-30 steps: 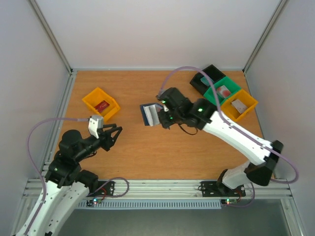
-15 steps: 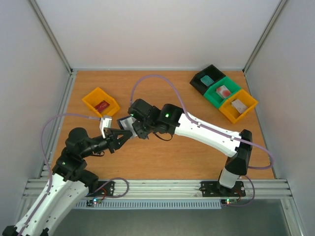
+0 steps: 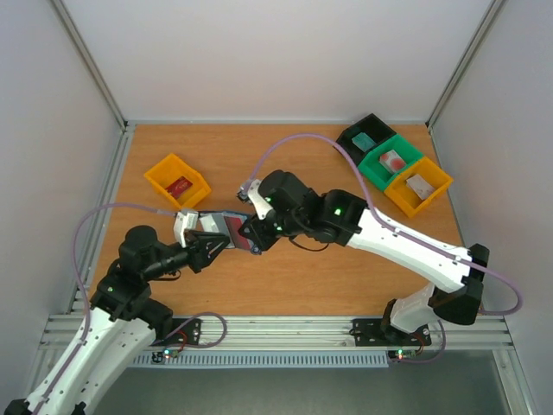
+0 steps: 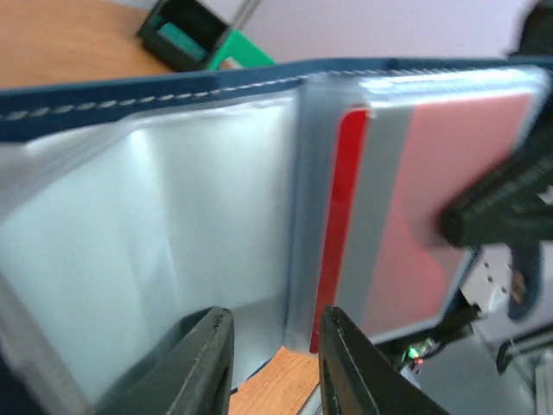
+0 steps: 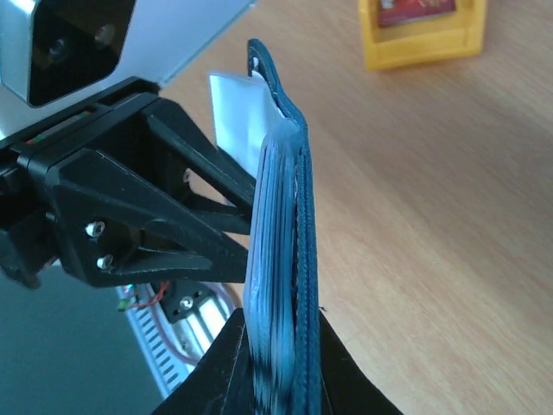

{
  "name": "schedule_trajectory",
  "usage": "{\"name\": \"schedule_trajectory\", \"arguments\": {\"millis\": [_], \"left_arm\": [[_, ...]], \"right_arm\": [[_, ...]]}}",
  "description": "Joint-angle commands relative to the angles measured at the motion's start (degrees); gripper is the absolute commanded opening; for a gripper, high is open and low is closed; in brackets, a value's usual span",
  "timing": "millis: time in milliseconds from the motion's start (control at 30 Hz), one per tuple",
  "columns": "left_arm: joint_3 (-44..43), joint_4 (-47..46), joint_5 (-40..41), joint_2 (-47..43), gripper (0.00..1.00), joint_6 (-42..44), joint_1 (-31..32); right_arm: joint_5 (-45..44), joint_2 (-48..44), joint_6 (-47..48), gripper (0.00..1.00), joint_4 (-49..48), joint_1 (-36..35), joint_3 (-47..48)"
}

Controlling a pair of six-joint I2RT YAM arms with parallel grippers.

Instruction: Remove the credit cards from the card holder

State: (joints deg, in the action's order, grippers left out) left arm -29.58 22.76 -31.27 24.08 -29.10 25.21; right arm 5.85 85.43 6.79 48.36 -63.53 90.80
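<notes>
Just left of centre in the overhead frame, the right tool (image 3: 257,235) is clamped on the open navy card holder (image 3: 226,225) and holds it off the wooden desk (image 3: 302,277). Its own wrist camera shows the holder edge-on and upright, pinched at its lower end between both fingers (image 5: 232,363). The left tool (image 3: 221,244) meets the holder from the lower left. In the left wrist view we see its fingers (image 4: 203,363) a little apart, with the bottom edge of a clear pocket at the gap; we cannot tell whether they pinch it. A red card (image 4: 339,216) sits in that pocket, right of the holder's fold. A yellow bin (image 3: 157,173) stands at the upper left, with black (image 3: 348,138), green (image 3: 373,169) and yellow (image 3: 399,197) bins in a row at the upper right.
</notes>
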Motion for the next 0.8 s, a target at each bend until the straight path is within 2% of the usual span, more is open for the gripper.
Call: {"name": "schedule_trajectory", "arguments": {"millis": [0,300,400,600,767], "left_arm": [[-3.6,-5.1,-9.9,-0.8,0.30,6.0,0.1],[-8.7,-11.2,-16.9,3.6,0.31,8.8,0.1],[-11.0,-12.2,-16.3,6.3,0.31,8.9,0.1],[-12.2,-19.4,-17.2,8.6,0.33,11.9,0.0],[-11.3,-30.8,-21.6,13.2,0.32,9.7,0.1]], "right_arm": [[14.9,-4.5,7.8,0.01,-5.8,2.5,-1.2],[35.8,-5.7,16.9,0.01,-7.4,10.3,-0.3],[41.1,-4.9,20.8,0.01,-5.1,13.7,1.7],[42.5,-2.9,30.4,0.01,3.7,15.4,7.4],[45.6,-4.3,33.0,0.01,1.0,15.4,5.3]]}}
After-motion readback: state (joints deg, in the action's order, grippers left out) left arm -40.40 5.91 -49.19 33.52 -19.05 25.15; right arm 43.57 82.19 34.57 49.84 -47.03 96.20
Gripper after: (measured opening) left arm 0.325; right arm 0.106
